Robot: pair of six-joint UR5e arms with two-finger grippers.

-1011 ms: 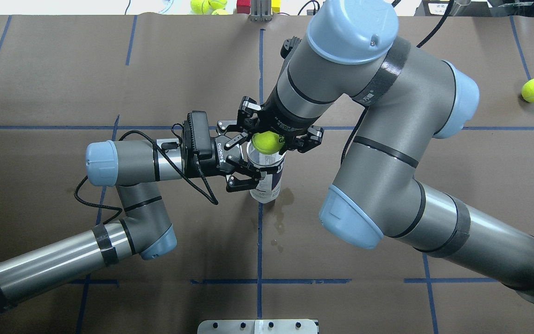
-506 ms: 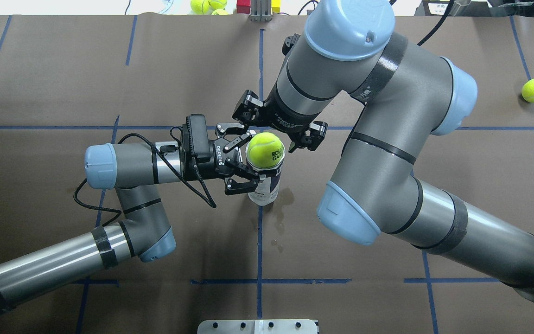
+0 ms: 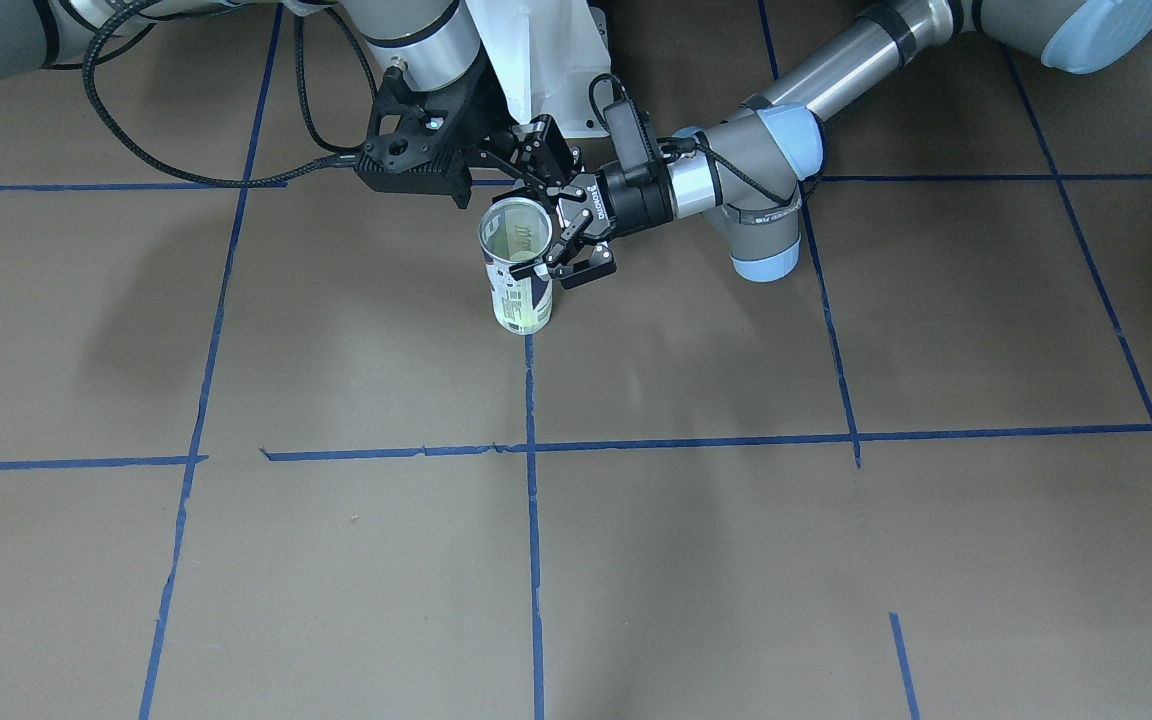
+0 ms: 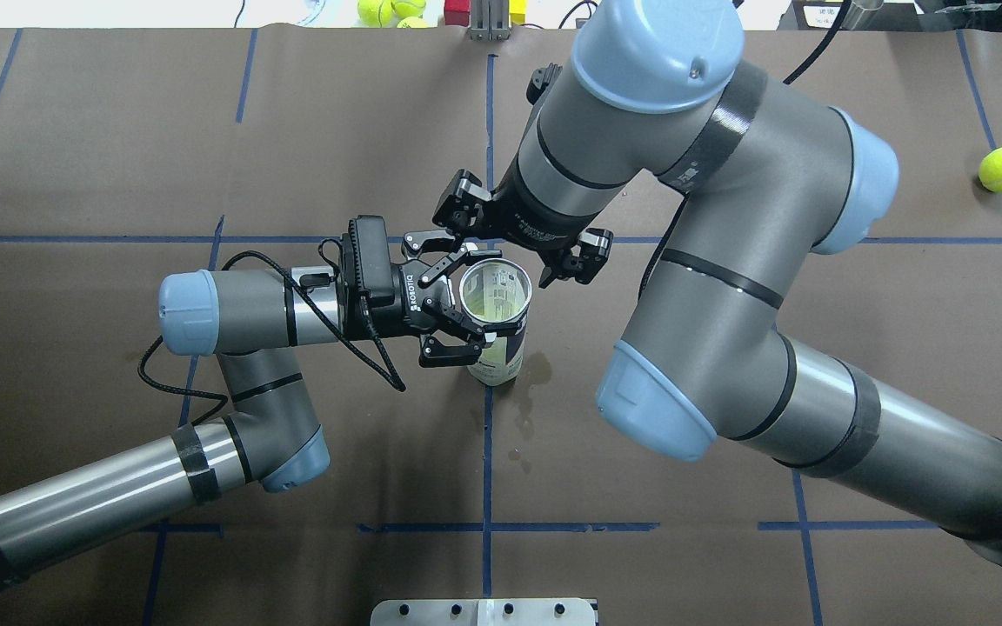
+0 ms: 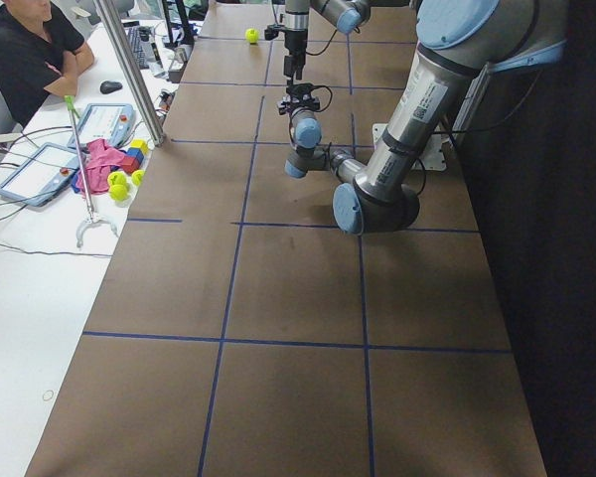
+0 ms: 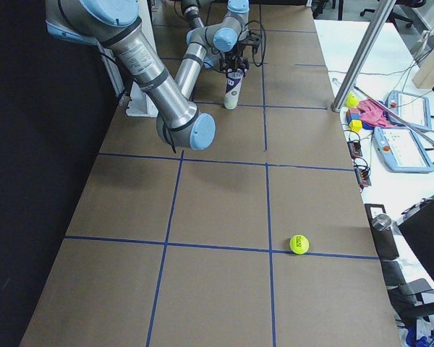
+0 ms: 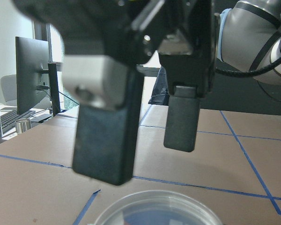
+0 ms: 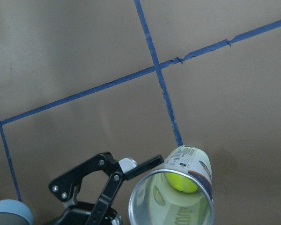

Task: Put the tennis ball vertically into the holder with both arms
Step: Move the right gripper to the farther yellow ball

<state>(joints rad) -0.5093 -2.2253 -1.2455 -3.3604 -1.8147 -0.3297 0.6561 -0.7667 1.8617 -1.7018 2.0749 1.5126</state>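
inside the holder (image 8: 191,157) sits the tennis ball (image 8: 181,182)

We see the holder (image 4: 505,348), a clear can with a navy-and-white label and a silver rim, standing upright on the worktop (image 4: 205,130) over a blue tape line (image 8: 171,112), its mouth open upward. The tennis ball (image 8: 182,182), fuzzy yellow-green, sits at the can's bottom, visible through the mouth. The left gripper (image 4: 475,296) has its fingers clamped on the wall just below the rim.
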